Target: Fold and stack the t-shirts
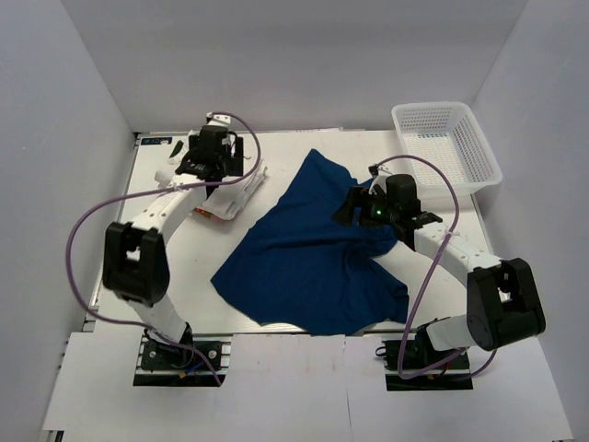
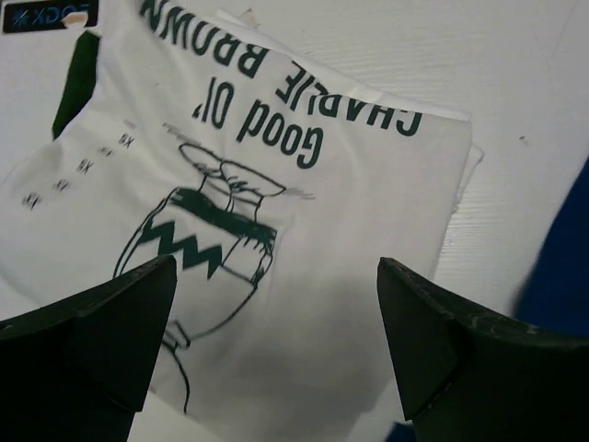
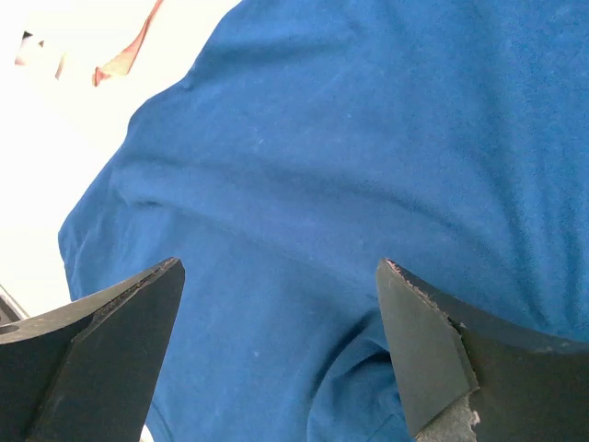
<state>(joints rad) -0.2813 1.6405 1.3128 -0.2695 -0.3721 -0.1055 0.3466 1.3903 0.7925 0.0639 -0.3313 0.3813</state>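
A large navy-blue t-shirt (image 1: pixel 308 253) lies spread and rumpled across the middle of the table; it fills the right wrist view (image 3: pixel 368 166). A folded white t-shirt (image 1: pixel 232 195) with dark green lettering and a cartoon graphic lies at the back left; it shows in the left wrist view (image 2: pixel 304 230). My left gripper (image 1: pixel 204 170) hovers over the white shirt, open and empty (image 2: pixel 276 304). My right gripper (image 1: pixel 361 207) hovers over the blue shirt's right part, open and empty (image 3: pixel 281 313).
A white plastic mesh basket (image 1: pixel 445 143) stands at the back right corner. Grey walls close in the table on three sides. The white table (image 1: pixel 304 143) shows bare behind the blue shirt.
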